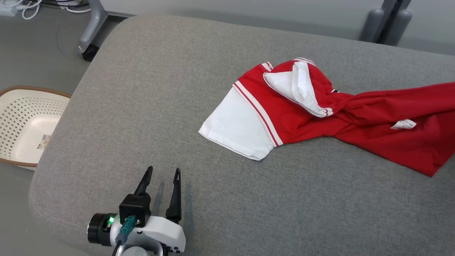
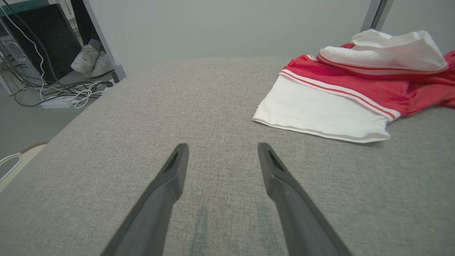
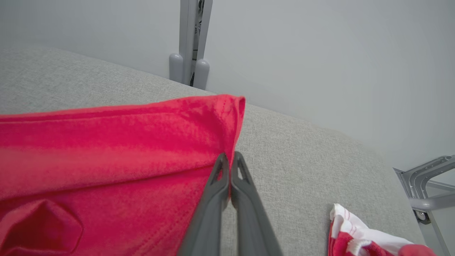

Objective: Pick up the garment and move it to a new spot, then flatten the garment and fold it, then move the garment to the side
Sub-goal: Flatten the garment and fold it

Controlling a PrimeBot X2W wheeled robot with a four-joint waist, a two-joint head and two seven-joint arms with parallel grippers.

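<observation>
Right wrist view: right gripper [image 3: 229, 157] pinched closed on garment [image 3: 106, 149] edge

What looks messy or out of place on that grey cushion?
The red and white garment lies twisted at its middle rather than flat, one white sleeve flopped over on top and a white label showing. The right pincer is shut on its red edge.

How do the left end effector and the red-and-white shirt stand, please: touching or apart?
Apart. The head view shows bare grey cushion between the left end effector and the shirt.
</observation>
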